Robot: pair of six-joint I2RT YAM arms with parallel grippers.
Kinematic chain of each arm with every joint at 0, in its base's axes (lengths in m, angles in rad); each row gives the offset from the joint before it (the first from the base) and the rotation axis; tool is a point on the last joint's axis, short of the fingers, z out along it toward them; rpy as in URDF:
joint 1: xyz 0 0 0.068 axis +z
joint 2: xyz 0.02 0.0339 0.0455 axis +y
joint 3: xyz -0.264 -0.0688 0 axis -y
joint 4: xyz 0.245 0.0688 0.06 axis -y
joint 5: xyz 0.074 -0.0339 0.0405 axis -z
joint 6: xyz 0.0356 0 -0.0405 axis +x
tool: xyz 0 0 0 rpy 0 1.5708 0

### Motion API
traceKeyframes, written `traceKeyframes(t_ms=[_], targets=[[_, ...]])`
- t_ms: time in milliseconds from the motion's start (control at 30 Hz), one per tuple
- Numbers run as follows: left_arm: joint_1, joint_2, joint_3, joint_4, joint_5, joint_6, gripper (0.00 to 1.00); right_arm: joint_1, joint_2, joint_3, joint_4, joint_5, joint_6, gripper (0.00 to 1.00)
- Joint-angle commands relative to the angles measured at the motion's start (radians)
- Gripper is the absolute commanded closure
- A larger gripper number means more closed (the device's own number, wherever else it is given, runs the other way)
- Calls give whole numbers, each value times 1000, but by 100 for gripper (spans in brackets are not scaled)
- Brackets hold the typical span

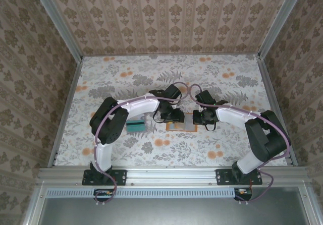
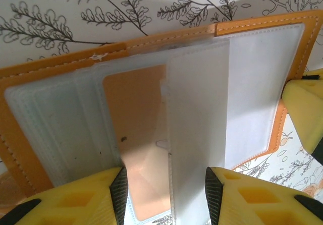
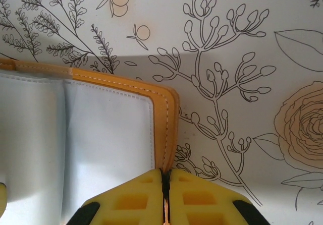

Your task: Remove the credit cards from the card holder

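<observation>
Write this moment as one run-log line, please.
card holder: lying open | right gripper: shut on its edge | left gripper: open over sleeves | teal card: outside holder

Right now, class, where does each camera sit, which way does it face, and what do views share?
Top external: above and behind, looking down on the table; both arms show.
Left wrist: faces the open card holder, left gripper open over its sleeves.
Right wrist: faces its orange corner, right gripper shut on the edge.
Shared: the card holder.
</observation>
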Motion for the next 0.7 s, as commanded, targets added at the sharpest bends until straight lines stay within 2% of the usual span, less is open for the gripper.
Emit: traceKeyframes(t_ms=[0, 67, 333, 467, 567, 600, 667], targets=[[-6, 14, 22, -10, 26, 24, 52, -3, 9, 17, -12, -11, 11, 88], [-7, 10, 24, -12, 23, 27, 51, -3, 9, 16, -12, -11, 11, 87], [-12, -13, 39, -14, 26, 43, 30, -3, 13, 15, -10, -11, 13, 86], [-16, -10, 44, -4, 41, 49, 24, -3, 10, 14, -10, -9, 14, 86], [-18, -14, 45, -1, 44, 50, 11, -3, 5, 11, -10, -6, 16, 84], [-18, -19, 42, 5, 48, 53, 4, -3, 4, 10, -10, -5, 16, 82], [-18, -30, 34, 21, 55, 54, 0, -4, 4, 11, -11, -3, 20, 80]])
